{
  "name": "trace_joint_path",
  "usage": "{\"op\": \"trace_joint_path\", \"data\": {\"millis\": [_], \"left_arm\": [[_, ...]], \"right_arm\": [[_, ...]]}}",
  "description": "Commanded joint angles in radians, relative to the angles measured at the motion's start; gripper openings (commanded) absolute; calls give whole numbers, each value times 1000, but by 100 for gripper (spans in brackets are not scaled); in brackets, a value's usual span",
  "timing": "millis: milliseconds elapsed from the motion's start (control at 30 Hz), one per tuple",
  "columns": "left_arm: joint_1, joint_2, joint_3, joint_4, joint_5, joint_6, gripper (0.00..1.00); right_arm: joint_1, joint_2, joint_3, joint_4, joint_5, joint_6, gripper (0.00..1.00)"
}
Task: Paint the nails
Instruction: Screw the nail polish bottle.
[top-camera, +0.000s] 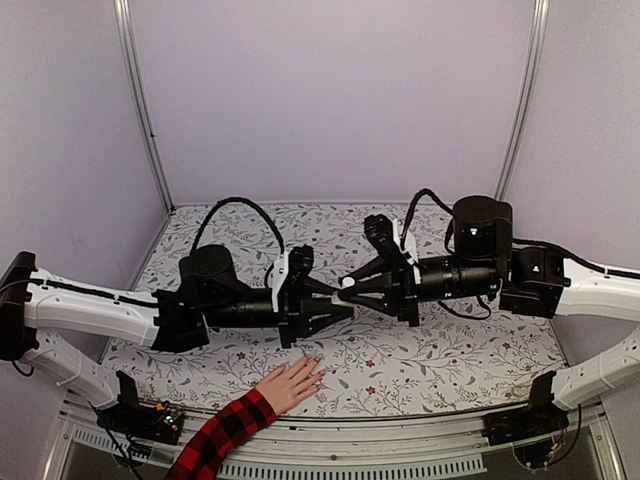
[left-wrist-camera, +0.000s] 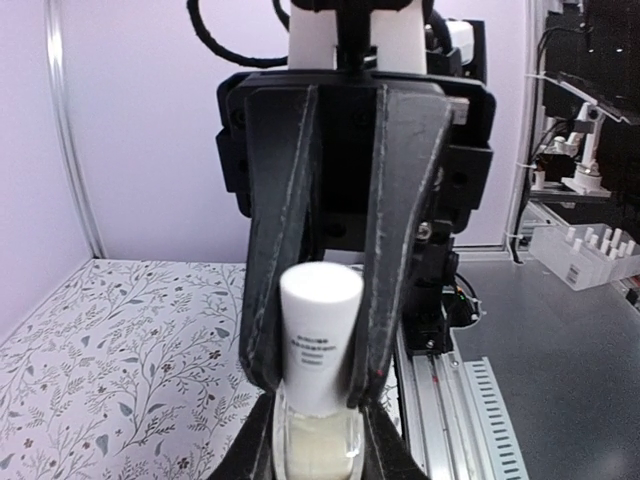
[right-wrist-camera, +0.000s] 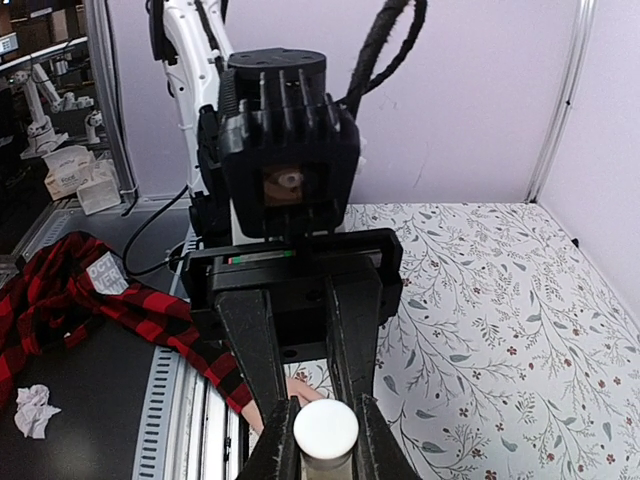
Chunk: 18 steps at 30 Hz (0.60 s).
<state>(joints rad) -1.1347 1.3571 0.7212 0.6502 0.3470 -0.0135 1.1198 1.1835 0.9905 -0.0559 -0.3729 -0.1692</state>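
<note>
A metal rail runs along the near edge. Behind it lies one flat cloth, white with small leafy sprigs and red flowers. One hand in a red-and-black plaid sleeve reaches in over the rail. It rests palm down on the cloth near that edge, with the fingers pointing away and to the right. The nails are at those fingertips, in front of the claws and apart from them, and are small but visible.

Two arms come in from the sides, the left arm and the right arm. They meet tip to tip above the middle of the cloth, with one bottle between them. The left claw pinches its clear body. The right claw is pressed onto its white cap, one finger on each side.

Further back, plain lilac walls close in the cloth on three sides. There are two metal posts, one in each far corner. The right wrist view also shows one crumpled tissue on a dark surface off the cloth.
</note>
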Motion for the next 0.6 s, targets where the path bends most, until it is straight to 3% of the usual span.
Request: {"op": "trace_joint_path", "data": {"millis": [0, 567], "left_arm": [[0, -9, 6, 96, -170, -15, 0], [-41, 123, 26, 226, -596, -7, 0]], "right_arm": [[20, 58, 19, 1, 51, 48, 0], [20, 174, 53, 47, 403, 252, 0]]}}
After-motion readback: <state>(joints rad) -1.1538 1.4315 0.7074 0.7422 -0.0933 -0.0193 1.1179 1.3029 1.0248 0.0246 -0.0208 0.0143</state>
